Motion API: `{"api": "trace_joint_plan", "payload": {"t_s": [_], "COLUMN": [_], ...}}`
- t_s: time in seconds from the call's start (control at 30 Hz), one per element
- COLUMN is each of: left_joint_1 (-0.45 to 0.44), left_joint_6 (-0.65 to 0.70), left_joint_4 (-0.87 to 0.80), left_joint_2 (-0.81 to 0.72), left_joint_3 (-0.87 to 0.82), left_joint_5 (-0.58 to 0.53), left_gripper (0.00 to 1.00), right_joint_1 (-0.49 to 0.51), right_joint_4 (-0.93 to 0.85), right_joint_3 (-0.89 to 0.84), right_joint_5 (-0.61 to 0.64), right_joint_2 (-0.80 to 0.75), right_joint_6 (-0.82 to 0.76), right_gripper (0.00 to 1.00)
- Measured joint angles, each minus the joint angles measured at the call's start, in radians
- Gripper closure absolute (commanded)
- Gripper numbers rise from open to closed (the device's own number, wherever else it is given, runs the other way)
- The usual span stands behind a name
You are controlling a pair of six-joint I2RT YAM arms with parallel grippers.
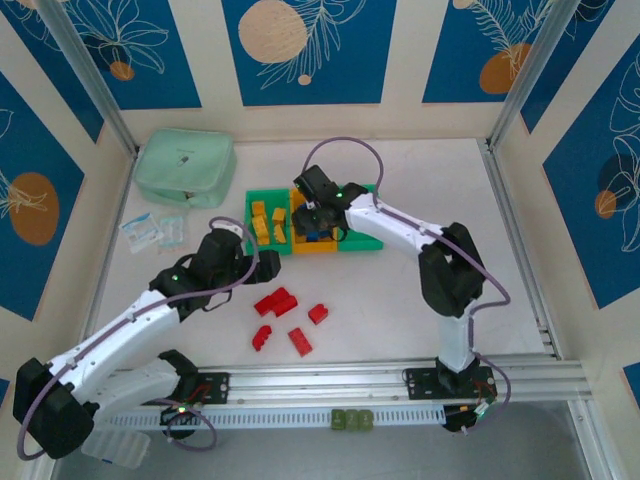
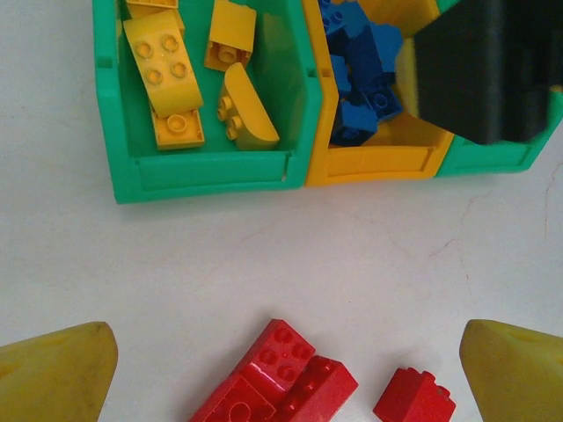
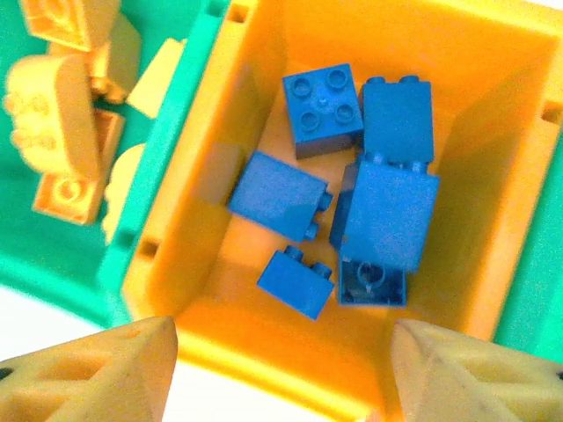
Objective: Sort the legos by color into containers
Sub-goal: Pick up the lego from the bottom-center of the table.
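Sorting of bricks by colour, two arms. Blue bricks lie loose in the orange bin, the middle of three joined bins near the table's far edge. Yellow bricks fill the left green bin. Five or so red bricks lie unsorted on the table between the bins and the near edge, several of them touching. The right green bin is partly hidden by the right arm, so its contents cannot be judged.

The right fingers stand apart above the orange bin with nothing between them. The left fingers are spread wide over the red cluster and are also empty.

Likely hazards:
- **Poor grasp:** closing on the touching red bricks may lift two at once, or nudge one aside.
- **Arm collision:** the path to the right green bin crosses the right arm, so a carry made before that arm clears risks contact.
- **Shifted bins:** a finger catching a bin wall could move the whole joined row.
- **Wrong colour:** a red brick released early would fall among the blue.
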Motion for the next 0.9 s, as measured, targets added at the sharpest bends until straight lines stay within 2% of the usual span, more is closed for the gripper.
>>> {"api": "trace_joint_plan", "payload": {"t_s": [0.3, 0.7, 0.9], "left_joint_1": [0.000, -0.024, -0.055], "left_joint_6": [-0.005, -0.073, -0.109], "left_joint_4": [0.000, 0.008, 0.008], "left_joint_2": [0.026, -0.012, -0.050], "left_joint_3": [0.016, -0.038, -0.076], "left_joint_5": [0.063, 0.106, 0.101], "left_gripper": [0.01, 0.01, 0.01], "right_joint_1": [0.094, 0.238, 0.305], "right_joint_4": [-0.015, -0.056, -0.031], "right_joint_3": [-0.206, -0.475, -0.581], "right_joint_5": [-0.004, -0.011, -0.013], "right_joint_2": [-0.196, -0.352, -0.368], "right_joint_6": [0.024, 0.114, 0.163], "right_gripper": [0.26, 0.19, 0.14]}}
